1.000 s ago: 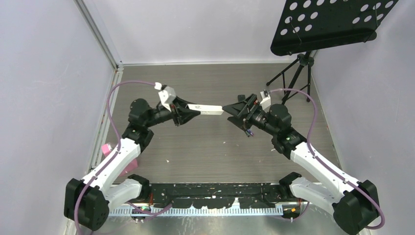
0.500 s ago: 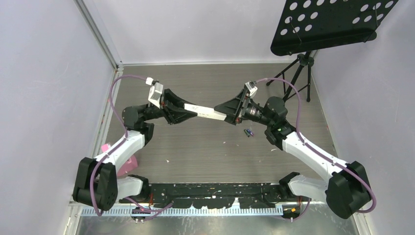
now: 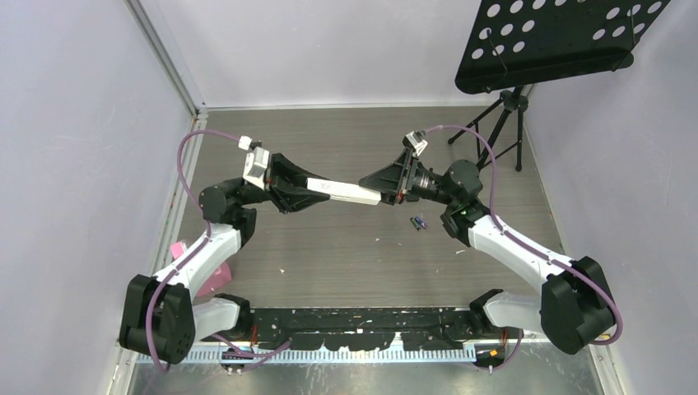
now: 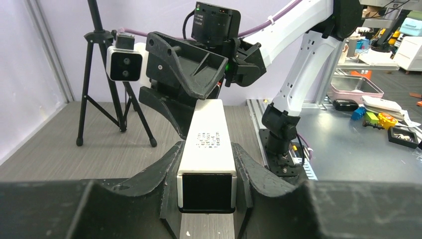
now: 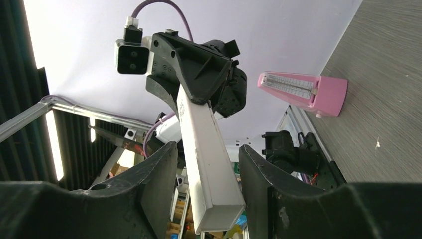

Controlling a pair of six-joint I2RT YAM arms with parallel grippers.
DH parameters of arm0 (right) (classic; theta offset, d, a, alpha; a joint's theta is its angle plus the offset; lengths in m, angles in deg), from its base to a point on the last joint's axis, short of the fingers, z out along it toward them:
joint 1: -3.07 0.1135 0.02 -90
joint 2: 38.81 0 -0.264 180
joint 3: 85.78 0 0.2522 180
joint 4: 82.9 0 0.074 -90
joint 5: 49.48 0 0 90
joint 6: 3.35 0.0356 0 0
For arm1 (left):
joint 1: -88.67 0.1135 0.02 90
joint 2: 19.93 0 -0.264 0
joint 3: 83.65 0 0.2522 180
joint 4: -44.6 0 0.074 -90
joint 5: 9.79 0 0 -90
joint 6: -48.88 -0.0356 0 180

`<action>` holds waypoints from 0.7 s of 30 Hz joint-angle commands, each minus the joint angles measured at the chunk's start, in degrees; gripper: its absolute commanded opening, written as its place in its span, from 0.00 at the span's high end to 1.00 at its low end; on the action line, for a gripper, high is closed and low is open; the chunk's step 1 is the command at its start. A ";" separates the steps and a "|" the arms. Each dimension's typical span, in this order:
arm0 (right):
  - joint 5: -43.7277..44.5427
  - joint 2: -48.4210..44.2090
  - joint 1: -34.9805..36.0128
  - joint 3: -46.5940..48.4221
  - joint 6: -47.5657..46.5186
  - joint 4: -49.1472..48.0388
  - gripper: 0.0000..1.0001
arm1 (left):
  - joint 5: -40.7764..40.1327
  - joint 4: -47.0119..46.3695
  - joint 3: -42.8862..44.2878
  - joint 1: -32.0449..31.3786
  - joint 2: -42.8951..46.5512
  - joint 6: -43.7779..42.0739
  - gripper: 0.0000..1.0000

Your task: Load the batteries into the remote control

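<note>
1. At the left edge of the tabletop (image 3: 329, 255), a pink metronome (image 3: 200, 265), partly hidden behind the left arm.
2. Above the tabletop, left of its centre, the left gripper (image 3: 313, 191), clamped on the remote control (image 3: 350, 193); one finger (image 4: 166, 169) pressed to each long side of the white body.
3. Between both claws, the remote control, held in the air, printed face upward in the left wrist view.
4. Around the other end of the remote control, the right gripper (image 5: 206, 159), not closed: a small gap between each finger (image 5: 154, 179) and the white body in the right wrist view.
5. On the tabletop right of its centre, the batteries (image 3: 419, 222), close together, near the right arm, touched by nothing.
6. At the far right corner, a black tripod stand (image 3: 498, 132).
</note>
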 commanded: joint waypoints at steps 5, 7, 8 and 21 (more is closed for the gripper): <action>-4.39 0.17 0.01 0.40 3.86 -12.66 0.60 | -2.87 1.70 1.56 0.28 2.52 -1.91 1.00; -4.51 0.27 0.02 0.00 4.20 -14.06 0.69 | -3.26 4.62 1.95 0.28 3.20 -2.97 1.00; -4.69 0.31 0.01 -0.13 4.27 -14.68 0.73 | -3.61 6.36 2.10 0.28 3.57 -3.76 1.00; -5.37 1.22 -1.90 -4.17 4.19 -18.59 0.88 | -6.95 27.95 3.84 3.41 10.08 -14.20 1.00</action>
